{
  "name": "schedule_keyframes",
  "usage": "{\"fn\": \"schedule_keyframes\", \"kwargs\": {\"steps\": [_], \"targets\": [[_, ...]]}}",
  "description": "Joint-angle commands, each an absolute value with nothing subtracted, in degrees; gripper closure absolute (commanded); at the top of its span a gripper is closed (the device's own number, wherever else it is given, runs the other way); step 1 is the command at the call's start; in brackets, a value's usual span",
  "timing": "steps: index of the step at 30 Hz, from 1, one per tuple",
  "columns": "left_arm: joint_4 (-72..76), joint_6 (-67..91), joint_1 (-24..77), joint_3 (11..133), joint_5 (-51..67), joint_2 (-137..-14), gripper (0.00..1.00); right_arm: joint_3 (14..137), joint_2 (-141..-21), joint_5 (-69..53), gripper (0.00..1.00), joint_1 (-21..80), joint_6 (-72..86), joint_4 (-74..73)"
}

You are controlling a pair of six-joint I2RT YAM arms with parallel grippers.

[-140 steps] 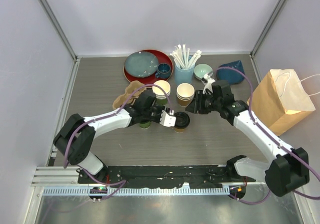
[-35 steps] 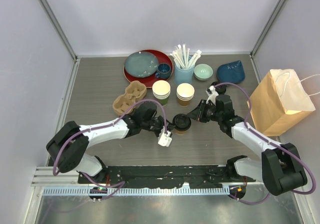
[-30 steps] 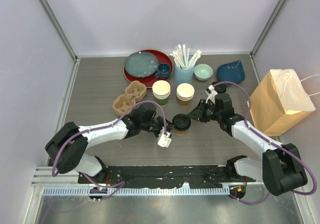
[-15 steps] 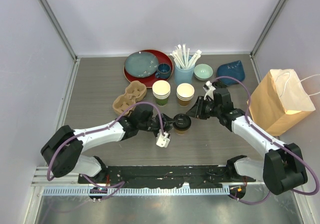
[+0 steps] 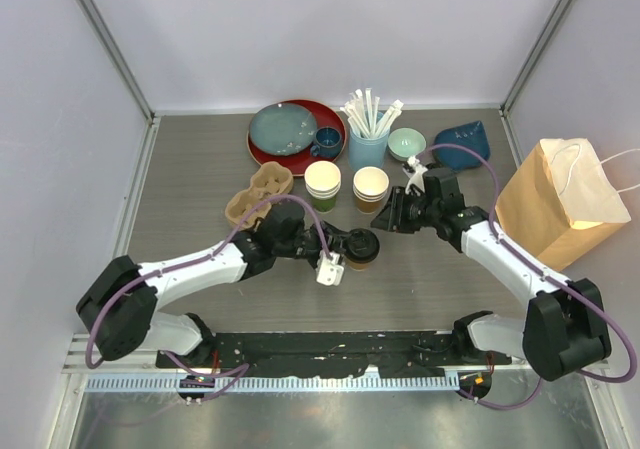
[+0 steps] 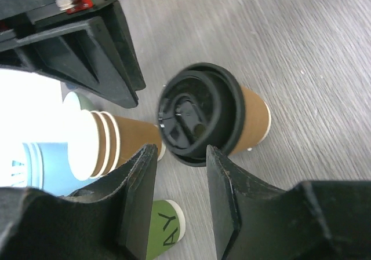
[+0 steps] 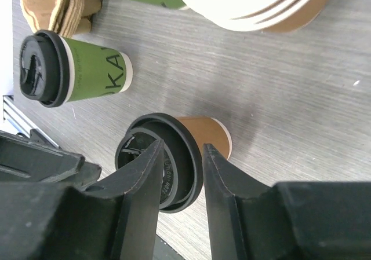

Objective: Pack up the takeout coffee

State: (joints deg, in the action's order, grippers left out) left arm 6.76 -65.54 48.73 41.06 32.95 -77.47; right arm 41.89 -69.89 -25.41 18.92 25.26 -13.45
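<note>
Around brown cup [image 5: 362, 248], left gripper [image 6: 181, 153], right gripper [image 7: 181, 147] wider.

I see white shells over black joints on my left arm [image 5: 190, 264] and right arm [image 5: 508, 261]. A purple cable [image 5: 462, 147] loops along each, and the left gripper [image 6: 181, 150] has matte black fingers [image 6: 139, 202].

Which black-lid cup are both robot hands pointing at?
The brown cup. It sits right in front of the left gripper and the right gripper, between them. The green cup stands off to the side.
</note>
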Motion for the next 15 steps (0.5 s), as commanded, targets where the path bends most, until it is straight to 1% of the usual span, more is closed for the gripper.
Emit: {"fn": "schedule_keyframes", "kwargs": {"steps": [1,4,7,8,9,10,11,13,14,15], "targets": [[8.09,-50.39,48.87,46.49,29.20,-73.39,0.56,49.38,-66.71,-21.98,0.57,19.16,20.40,-17.13],[2.65,-41.60,48.87,51.05,23.66,-71.02,0.55,52.55,-65.48,-21.01,0.52,19.77,16.62,-21.25],[-6.39,-30.53,47.99,56.31,17.15,-68.38,0.54,55.01,-64.86,-19.17,0.50,21.96,12.14,-24.16],[-12.59,-27.80,46.51,57.90,15.57,-67.86,0.54,55.54,-65.12,-18.55,0.50,24.23,9.87,-24.95],[-15.96,-21.51,45.45,59.49,13.29,-66.63,0.54,56.85,-65.30,-17.76,0.46,25.39,8.97,-25.83],[-22.78,-19.10,44.22,62.55,12.40,-66.27,0.53,57.56,-65.65,-15.23,0.45,26.53,8.18,-27.49],[-26.24,-16.72,41.25,63.97,11.96,-65.75,0.53,58.09,-65.83,-13.90,0.44,28.89,7.39,-28.12],[-35.53,-11.55,37.81,68.26,10.30,-65.21,0.52,59.67,-66.62,-12.05,0.44,30.32,6.94,-28.91],[-38.47,-10.38,34.40,69.68,10.11,-65.39,0.50,60.20,-66.88,-11.78,0.44,31.11,7.03,-29.00],[-41.72,-9.85,32.63,71.09,10.37,-65.83,0.49,61.25,-67.49,-11.52,0.42,31.37,6.94,-29.26]]}}
